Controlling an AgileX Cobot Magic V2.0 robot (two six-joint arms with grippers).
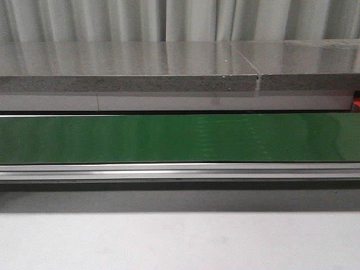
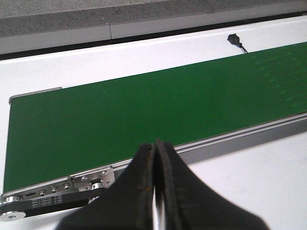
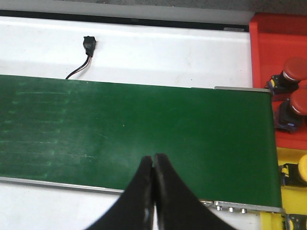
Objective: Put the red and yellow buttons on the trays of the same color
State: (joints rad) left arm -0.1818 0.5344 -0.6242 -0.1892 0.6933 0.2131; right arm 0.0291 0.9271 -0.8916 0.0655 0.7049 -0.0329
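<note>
Grey curtains are seen at the back, and under them a white bench (image 1: 180, 242) carries a long green belt (image 1: 180, 138). No button is seen on the belt in any view — it lies bare from end to end.

At the right end of the belt, a red tray (image 3: 268, 43) is set, and two red buttons (image 3: 293, 72) are already lying in it. Just beside it, also at the belt's end, a yellow tray (image 3: 288, 155) is set, with a yellow button (image 3: 302, 172) partly seen at the picture's edge. The trays are likely kept there so that buttons can be dropped in by colour as they ride along.

The left gripper (image 2: 155, 158) is held over the near edge of the belt, pressed closed, with nothing in it. The right gripper (image 3: 152, 167) is held the same way, closed and bare, nearer the trays. Both seem to be kept waiting above the belt — ready for the next button.

A small black plug (image 3: 89, 44) on a wire is lying on the bench beyond the belt.
</note>
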